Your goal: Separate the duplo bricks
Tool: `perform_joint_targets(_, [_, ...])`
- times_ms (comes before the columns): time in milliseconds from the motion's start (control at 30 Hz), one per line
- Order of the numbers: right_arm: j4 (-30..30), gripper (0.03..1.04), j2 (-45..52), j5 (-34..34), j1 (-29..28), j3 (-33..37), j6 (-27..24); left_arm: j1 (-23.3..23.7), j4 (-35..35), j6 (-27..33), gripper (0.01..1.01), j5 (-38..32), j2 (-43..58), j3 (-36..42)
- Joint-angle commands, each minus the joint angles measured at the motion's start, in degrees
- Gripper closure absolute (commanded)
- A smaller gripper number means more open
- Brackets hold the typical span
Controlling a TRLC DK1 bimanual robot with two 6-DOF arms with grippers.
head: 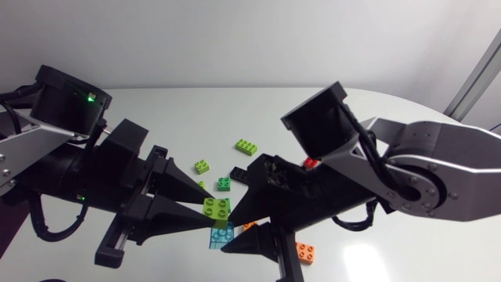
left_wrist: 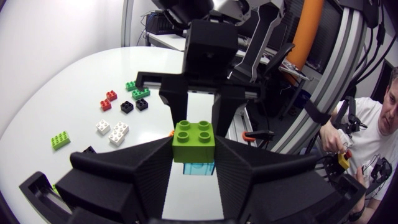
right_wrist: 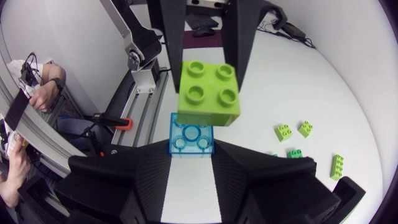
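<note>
Nearby, loose bricks (head: 247, 146) surround lime brick (head: 217, 207), blue brick (head: 221, 235).

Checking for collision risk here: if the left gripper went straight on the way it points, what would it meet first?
Most likely the right gripper, holding the blue brick and facing it head-on just past the lime green brick that the left gripper holds; depth is unclear.
</note>
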Motion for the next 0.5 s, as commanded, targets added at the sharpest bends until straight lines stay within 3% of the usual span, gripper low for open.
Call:
perform_joint_targets(0, [0.8, 0.78, 0.3, 1.2, 1.2, -1.9, 1.1, 0.6, -0.6, 0.9, 0.716, 1.2, 0.2, 3.0])
perform_joint_targets(133, [0.6, 0.78, 0.0, 1.5, 1.0, -2.0, 1.2, 3.1, 0.0, 2.1, 0.715, 0.3, -1.4, 2.7])
perform_joint_targets(300, [-1.8, 0.78, -4.8, 1.5, -2.6, -2.5, 0.5, 12.7, 3.0, 10.1, 0.715, -4.6, -0.7, -2.1])
perform_joint_targets(467, [-3.9, 0.78, -7.6, 1.4, -5.1, -2.8, -0.4, 21.2, 9.8, 16.2, 0.713, -6.3, 6.4, -7.7])
